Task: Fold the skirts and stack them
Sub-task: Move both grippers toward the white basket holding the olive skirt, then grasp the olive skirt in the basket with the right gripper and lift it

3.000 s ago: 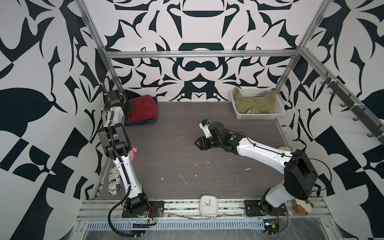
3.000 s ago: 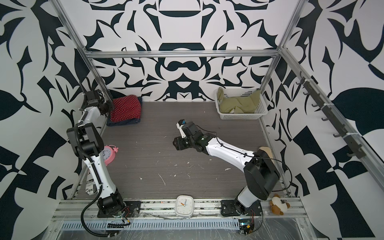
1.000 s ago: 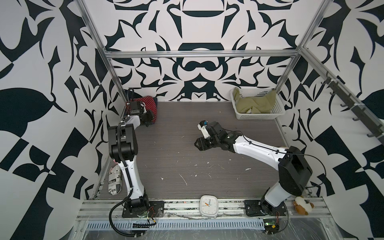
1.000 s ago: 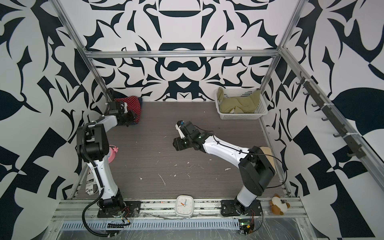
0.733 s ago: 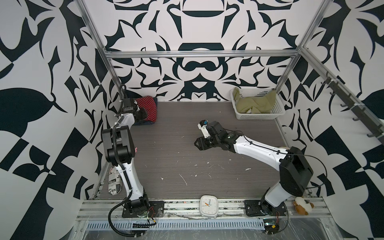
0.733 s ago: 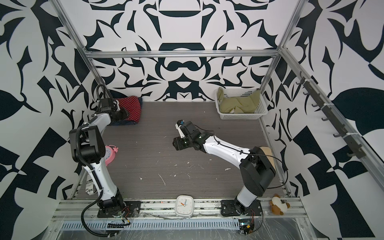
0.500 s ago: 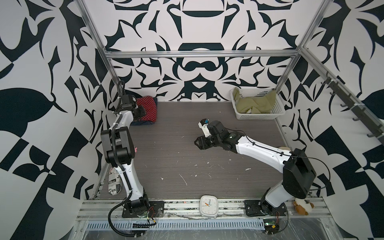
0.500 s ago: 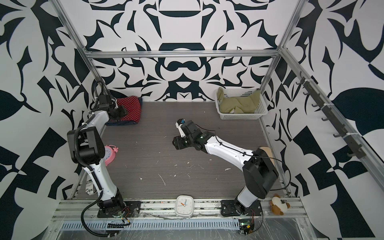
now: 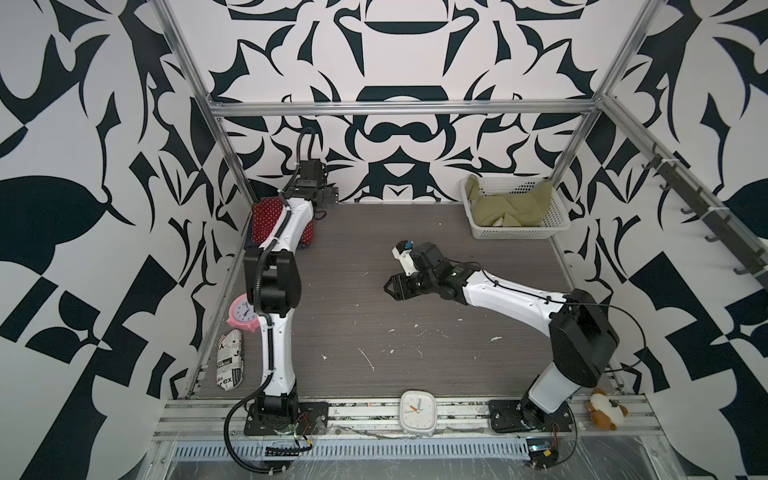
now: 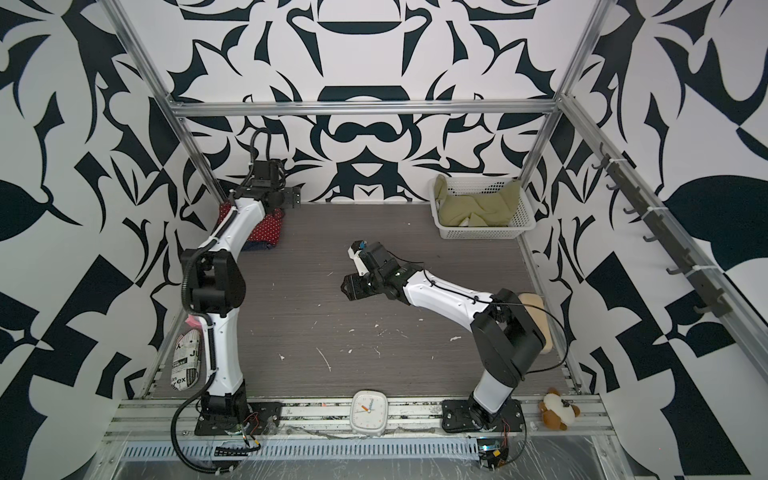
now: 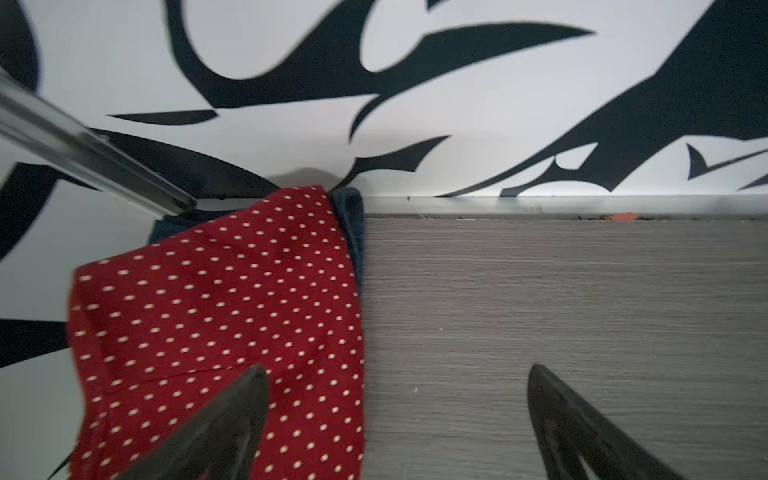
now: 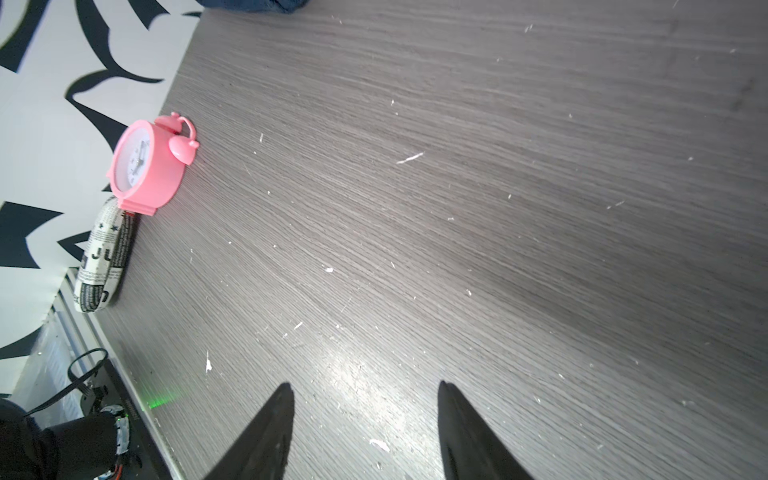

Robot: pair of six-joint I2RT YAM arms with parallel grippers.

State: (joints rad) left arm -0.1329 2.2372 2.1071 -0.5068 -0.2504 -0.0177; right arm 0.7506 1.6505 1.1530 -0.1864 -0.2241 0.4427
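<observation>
Both gape empty: left tool [image 11: 397, 368] by the red skirt [image 11: 216, 299], right tool [image 12: 365, 385] over table [image 12: 498, 208].

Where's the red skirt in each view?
Top view: red skirt, far-left corner, partly behind left arm.
Top view: red skirt, same corner.
Left wrist: close up, beside the open left pincer.
Right wrist: absent; only denim skirt's edge.
Landmark: denim skirt beneath it.

My worktop [image 12: 498, 208] is showing matt grey wood grain, gleaming in one patch. The red dotted skirt [image 11: 216, 299] is looking like smooth thin cloth, the denim skirt [image 11: 353, 224] coarser. The olive skirt [image 9: 511, 208] is lying soft and matt in the perforated plastic basket [image 9: 515, 232]. The pink clock [image 12: 149, 166] is shining as smooth plastic; the frame rail [image 11: 83, 153] is glinting as brushed metal.
</observation>
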